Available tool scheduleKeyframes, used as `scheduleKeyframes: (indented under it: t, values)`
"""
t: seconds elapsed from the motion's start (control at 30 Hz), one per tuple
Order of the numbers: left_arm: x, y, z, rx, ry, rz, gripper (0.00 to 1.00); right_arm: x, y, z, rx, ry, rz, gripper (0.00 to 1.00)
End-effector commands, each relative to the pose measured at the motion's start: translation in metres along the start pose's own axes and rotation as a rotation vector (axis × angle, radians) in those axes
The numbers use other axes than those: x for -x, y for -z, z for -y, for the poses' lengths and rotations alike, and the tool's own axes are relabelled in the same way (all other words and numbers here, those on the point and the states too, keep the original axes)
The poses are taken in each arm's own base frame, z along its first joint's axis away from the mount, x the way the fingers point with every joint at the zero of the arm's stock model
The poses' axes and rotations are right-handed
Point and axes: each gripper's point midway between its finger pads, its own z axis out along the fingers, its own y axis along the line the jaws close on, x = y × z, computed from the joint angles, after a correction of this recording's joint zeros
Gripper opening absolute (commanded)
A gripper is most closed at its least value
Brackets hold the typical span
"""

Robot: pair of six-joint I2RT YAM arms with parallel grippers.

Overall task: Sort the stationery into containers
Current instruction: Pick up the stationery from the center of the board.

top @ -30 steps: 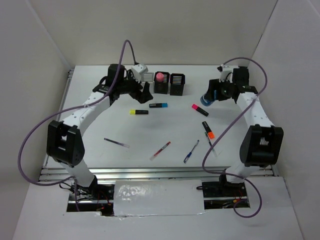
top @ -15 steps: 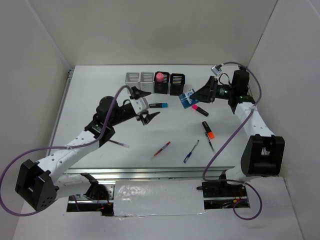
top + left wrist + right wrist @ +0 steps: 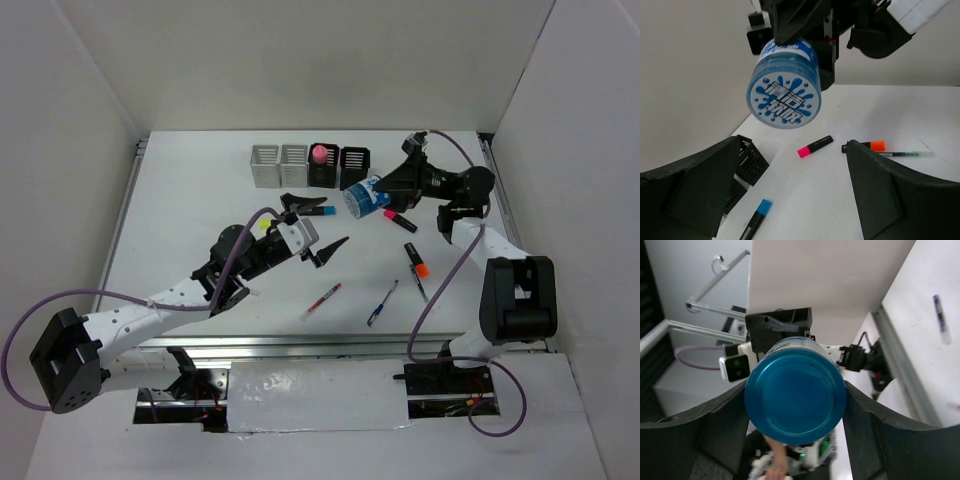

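Blue and stubby, the cylinder is the item being handled. The right gripper pinches it on both sides and holds it on its side in the air, just in front of and to the right of the rightmost black holder. The left wrist view shows its printed end hanging clear above the table.

The left gripper is spread wide and holds nothing. It hovers near the middle of the table, close to the blue-capped marker.

The sorting looks barely begun. Only one item is stowed: a pink-capped piece pokes out of the other black holder. Nothing sticks out of the two grey holders.

Most of the stationery is loose on the table:
- the blue-capped marker
- a pink-capped marker
- an orange-capped marker
- a red pen
- a blue pen
- a clear pen

The likely next step is to pass the cylinder to the open left gripper. After that, each of the loose pieces needs its own pick and drop.
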Motion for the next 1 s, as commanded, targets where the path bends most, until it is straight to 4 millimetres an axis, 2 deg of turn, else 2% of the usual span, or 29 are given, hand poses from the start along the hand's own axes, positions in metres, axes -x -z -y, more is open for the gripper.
scheduleKeyframes:
  t: [0.0, 0.1, 0.27, 0.47, 0.63, 0.8, 0.97]
  values:
    - [0.043, 0.002, -0.011, 0.070, -0.066, 0.167, 0.99, -0.031, -0.003, -0.046, 0.131, 0.208, -0.041, 0.00]
    - [0.052, 0.003, -0.007, 0.068, -0.095, 0.204, 0.99, -0.035, -0.006, -0.050, 0.147, 0.199, -0.040, 0.00]
    - [0.047, -0.001, -0.010, 0.112, -0.098, 0.184, 0.99, -0.042, -0.009, -0.058, 0.157, 0.200, -0.060, 0.00]
    - [0.056, -0.007, -0.006, 0.076, -0.086, 0.215, 0.99, -0.053, -0.013, -0.063, 0.161, 0.217, -0.100, 0.00]
    - [0.054, -0.012, -0.005, 0.066, -0.104, 0.214, 0.99, -0.064, -0.019, -0.070, 0.170, 0.237, -0.146, 0.00]
    - [0.058, -0.011, 0.001, 0.037, -0.139, 0.240, 0.99, -0.066, -0.021, -0.067, 0.167, 0.224, -0.158, 0.00]
    - [0.062, -0.010, -0.001, 0.050, -0.145, 0.250, 0.99, -0.064, -0.021, -0.064, 0.162, 0.210, -0.159, 0.00]
